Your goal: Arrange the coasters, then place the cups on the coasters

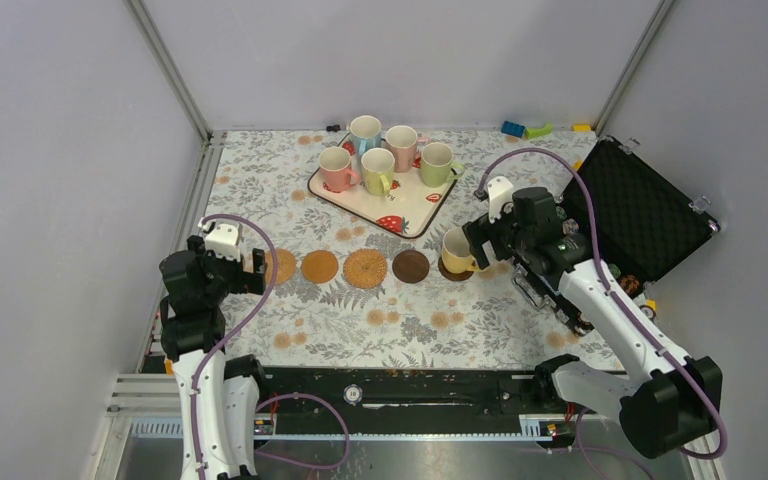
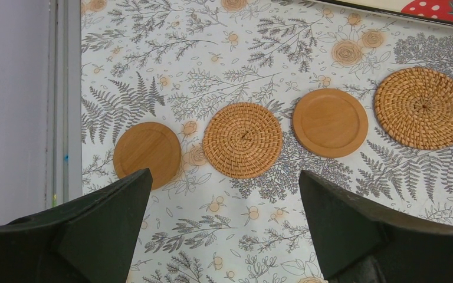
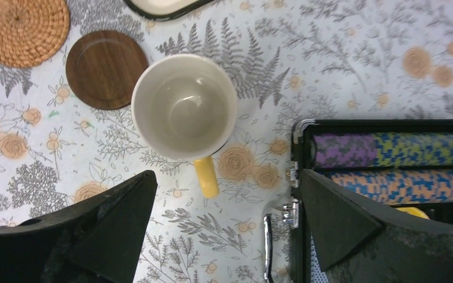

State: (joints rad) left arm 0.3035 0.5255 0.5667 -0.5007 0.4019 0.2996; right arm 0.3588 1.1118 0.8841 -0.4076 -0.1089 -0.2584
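Top external view: on the floral-printed tablecloth [image 1: 290, 330] a row of flat round coasters runs left to right. It ends with a smooth dark brown wooden coaster [image 1: 411, 266] and then the glossy yellow ceramic mug [image 1: 457, 250], upright on another dark disc of which only an edge shows. The right gripper [image 1: 480, 243] sits just beside that mug. Five more pastel mugs [image 1: 336, 168] stand on the rectangular strawberry-print tray [image 1: 412, 203] behind. An open black case [image 1: 645, 205] lies at the right.

Left wrist view: the left gripper [image 2: 224, 227] is spread wide, with nothing between its black fingers [image 2: 112, 227]. Beyond them lie a smooth tan wooden coaster [image 2: 147, 154], a coiled woven straw coaster [image 2: 242, 140], a second tan disc [image 2: 330, 122] and a second woven disc [image 2: 423, 108], each apart from the next.

Right wrist view: the right gripper is released, its fingers well apart and clear of the yellow mug. The mug's white inside faces up and its handle points toward the gripper. Striped poker chips [image 3: 389, 150] fill the case's slots.
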